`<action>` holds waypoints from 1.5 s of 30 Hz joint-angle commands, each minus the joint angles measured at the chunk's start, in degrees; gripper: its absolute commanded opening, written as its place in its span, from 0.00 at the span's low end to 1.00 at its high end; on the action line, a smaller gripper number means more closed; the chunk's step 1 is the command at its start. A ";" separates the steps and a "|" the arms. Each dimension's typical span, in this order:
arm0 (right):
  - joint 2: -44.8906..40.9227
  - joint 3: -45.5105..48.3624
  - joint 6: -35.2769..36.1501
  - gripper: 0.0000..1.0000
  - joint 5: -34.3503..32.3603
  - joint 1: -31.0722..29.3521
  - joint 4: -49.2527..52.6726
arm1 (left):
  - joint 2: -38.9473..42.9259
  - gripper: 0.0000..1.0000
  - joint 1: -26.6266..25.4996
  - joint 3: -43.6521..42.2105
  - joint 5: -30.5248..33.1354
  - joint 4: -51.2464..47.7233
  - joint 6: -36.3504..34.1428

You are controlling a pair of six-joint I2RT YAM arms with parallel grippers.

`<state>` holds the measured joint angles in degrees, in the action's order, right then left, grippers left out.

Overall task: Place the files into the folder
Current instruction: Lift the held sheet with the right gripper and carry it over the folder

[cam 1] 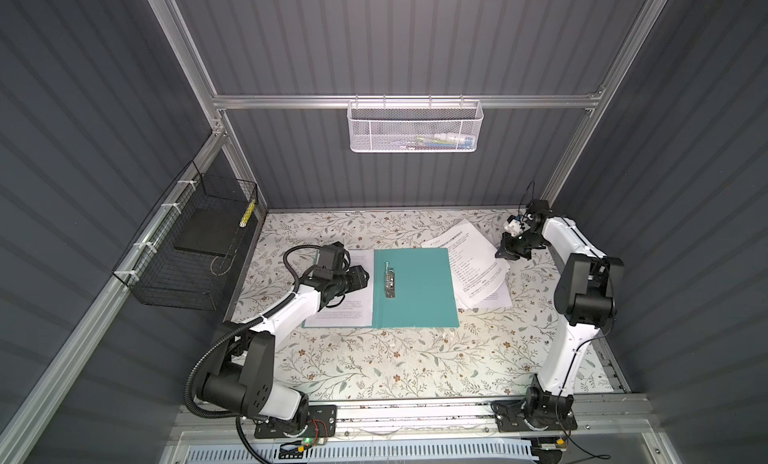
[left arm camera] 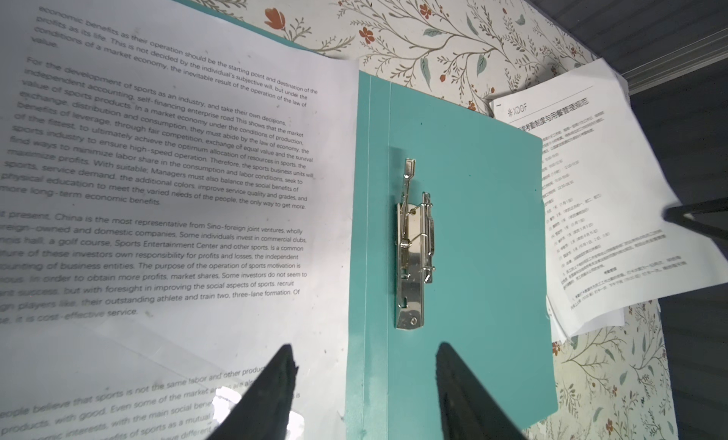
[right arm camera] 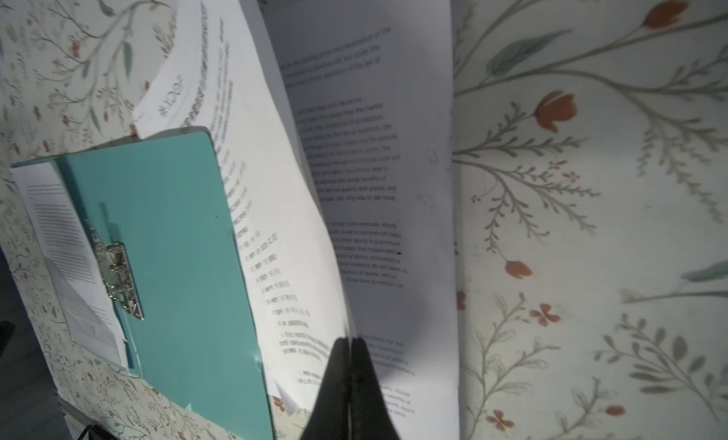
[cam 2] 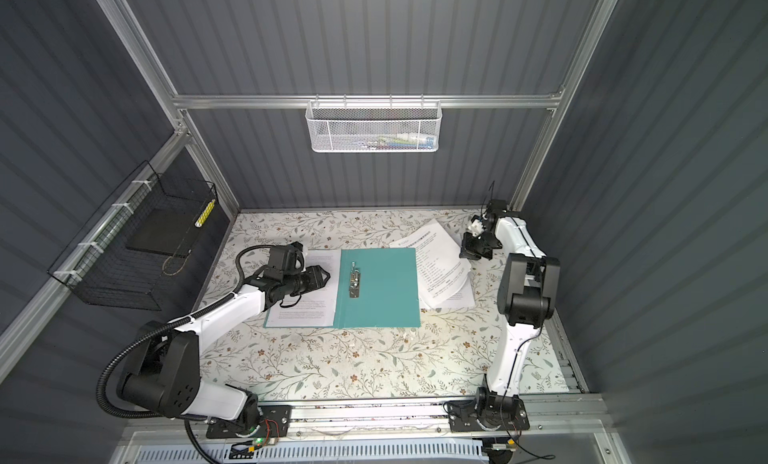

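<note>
The folder (cam 1: 415,287) is laid open and flat, one sheet (cam 1: 357,312) lying on its left flap under the half-open, empty left gripper (cam 1: 365,276), while the titled sheet (cam 1: 469,258) at its right edge is pinched by the closed right gripper (right arm camera: 351,341), presumably to be carried across onto it

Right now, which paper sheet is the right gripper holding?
The headed sheet on top, right of the folder: the right gripper is shut on its raised edge. The sheet beneath and the sheet on the folder's cover lie unheld.
</note>
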<state>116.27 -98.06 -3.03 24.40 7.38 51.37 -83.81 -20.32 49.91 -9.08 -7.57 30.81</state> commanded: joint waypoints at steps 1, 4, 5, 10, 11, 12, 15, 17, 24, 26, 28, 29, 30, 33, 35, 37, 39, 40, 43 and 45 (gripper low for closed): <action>-1.64 2.12 -1.88 0.00 2.05 -0.52 -0.77 | 1.03 0.59 -0.29 -1.17 -0.41 0.27 0.84; -1.76 2.19 -2.63 0.00 3.66 -0.82 -0.54 | 1.23 0.58 -0.33 -1.49 -0.56 0.44 1.14; -2.52 2.76 -3.22 0.00 4.35 -1.17 -1.24 | 1.43 0.58 -0.34 -1.53 -0.59 0.26 1.18; -10.14 6.33 -11.62 0.00 4.34 -4.01 -6.22 | 2.98 0.58 -0.34 -1.31 0.75 -1.42 0.79; -12.44 6.44 -13.28 0.00 3.64 -5.10 -6.96 | 3.40 0.58 -0.34 -1.30 1.18 -1.80 0.82; -14.86 6.56 -14.92 0.00 2.75 -6.24 -7.86 | 3.84 0.58 -0.34 -1.43 1.47 -1.91 0.83; -20.70 5.93 -17.93 0.00 -1.74 -9.91 -9.49 | 4.85 0.58 -0.34 -1.79 1.94 -2.22 1.01; -22.85 4.17 -18.91 0.00 -4.53 -12.21 -8.62 | 5.38 0.58 -0.34 -2.00 2.42 -2.44 1.07; -27.58 0.55 -24.00 0.00 -8.17 -17.38 -8.90 | 6.50 0.57 -0.34 -2.16 3.23 -3.00 1.25; -28.87 0.94 -26.41 0.00 -6.64 -19.04 -10.50 | 6.98 0.57 -0.34 -1.88 4.30 -3.49 1.29; -30.67 2.59 -28.93 0.00 -5.69 -20.76 -13.43 | 7.74 0.57 -0.34 -1.83 5.15 -4.01 1.49; -31.83 4.30 -30.55 0.00 -5.68 -21.67 -15.58 | 8.31 0.57 -0.34 -1.96 5.51 -4.26 1.47; -32.85 5.86 -32.22 0.00 -3.55 -22.28 -17.40 | 8.75 0.57 -0.34 -2.01 5.78 -4.44 1.51; -36.61 11.83 -37.27 0.00 -1.22 -23.93 -24.15 | 10.27 0.57 -0.25 -2.77 6.33 -4.75 1.45; -38.99 16.15 -41.15 0.00 1.30 -24.57 -29.54 | 10.92 0.57 -0.25 -3.15 6.49 -4.89 1.20; -40.59 19.01 -44.60 0.00 2.30 -25.31 -33.83 | 11.10 0.57 -0.24 -3.30 6.60 -5.26 0.86; -41.38 21.22 -47.49 0.00 3.29 -26.59 -37.55 | 11.34 0.57 -0.25 -3.41 6.55 -5.35 0.86; -41.43 22.24 -48.96 0.00 3.69 -27.55 -39.48 | 11.54 0.57 -0.25 -3.52 6.61 -5.30 0.88; -40.16 23.08 -50.98 0.00 4.30 -30.59 -42.87 | 12.32 0.57 -0.25 -4.01 6.78 -5.26 1.08; -38.64 22.79 -51.34 0.00 4.07 -32.78 -44.20 | 12.94 0.57 -0.21 -4.44 7.15 -5.38 1.16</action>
<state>76.36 -75.50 -50.94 26.98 -23.16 13.91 -72.58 -20.32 46.19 -2.72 -11.53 31.94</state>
